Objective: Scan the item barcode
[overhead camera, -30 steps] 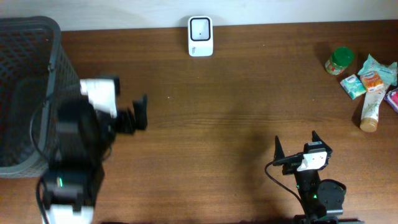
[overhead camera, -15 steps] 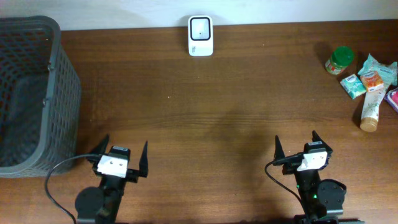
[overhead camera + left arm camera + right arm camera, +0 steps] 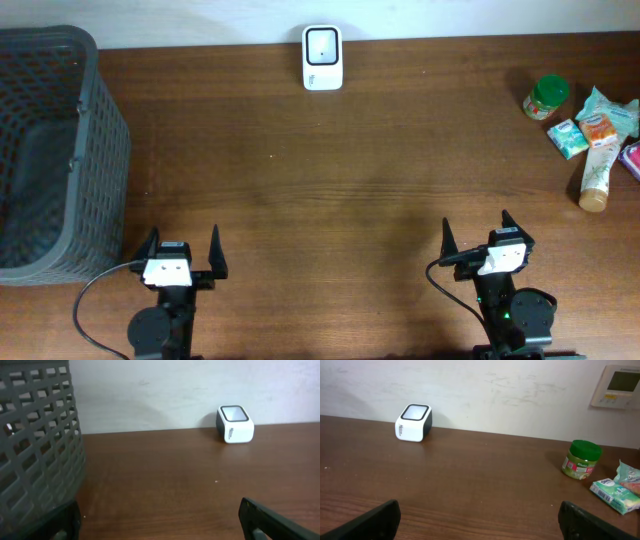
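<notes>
A white barcode scanner (image 3: 322, 58) with a dark window stands at the table's far edge; it also shows in the left wrist view (image 3: 235, 424) and the right wrist view (image 3: 413, 422). The items lie at the far right: a green-lidded jar (image 3: 546, 98) (image 3: 580, 460), a teal packet (image 3: 567, 138) (image 3: 615, 494) and a cream tube (image 3: 597, 170). My left gripper (image 3: 183, 242) (image 3: 159, 521) rests open at the front left with nothing between its fingers. My right gripper (image 3: 476, 228) (image 3: 479, 521) is open at the front right, also holding nothing, well short of the items.
A dark grey mesh basket (image 3: 95, 150) (image 3: 40, 445) fills the left end of the table, just beyond my left gripper. A wall thermostat (image 3: 619, 385) hangs behind the items. More packets (image 3: 612, 115) lie at the right edge.
My left arm has drawn back from beside the basket to the table's front edge and settled there, open. The right arm and all the items have stayed put.
</notes>
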{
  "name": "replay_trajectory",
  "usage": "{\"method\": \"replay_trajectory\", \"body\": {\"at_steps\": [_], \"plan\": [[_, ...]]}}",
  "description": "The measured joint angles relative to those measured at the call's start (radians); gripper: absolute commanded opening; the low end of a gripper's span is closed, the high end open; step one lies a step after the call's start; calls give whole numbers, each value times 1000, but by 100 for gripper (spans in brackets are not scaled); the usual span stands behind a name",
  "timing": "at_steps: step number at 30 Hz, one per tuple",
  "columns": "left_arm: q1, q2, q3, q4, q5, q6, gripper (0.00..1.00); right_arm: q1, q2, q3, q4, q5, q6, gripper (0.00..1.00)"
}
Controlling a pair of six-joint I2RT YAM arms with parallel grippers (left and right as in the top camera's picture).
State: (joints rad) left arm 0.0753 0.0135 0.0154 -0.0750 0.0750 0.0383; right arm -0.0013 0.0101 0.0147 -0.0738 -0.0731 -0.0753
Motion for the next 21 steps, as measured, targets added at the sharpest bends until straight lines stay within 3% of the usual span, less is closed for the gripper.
{"method": "replay_trajectory", "body": {"at_steps": [6, 21], "plan": [[0, 0, 0, -6, -51, -161, 99, 0, 0, 0, 0, 0, 0, 99], [-6, 0, 0, -7, -58, -23, 99, 0, 0, 0, 0, 0, 0, 99]]}}
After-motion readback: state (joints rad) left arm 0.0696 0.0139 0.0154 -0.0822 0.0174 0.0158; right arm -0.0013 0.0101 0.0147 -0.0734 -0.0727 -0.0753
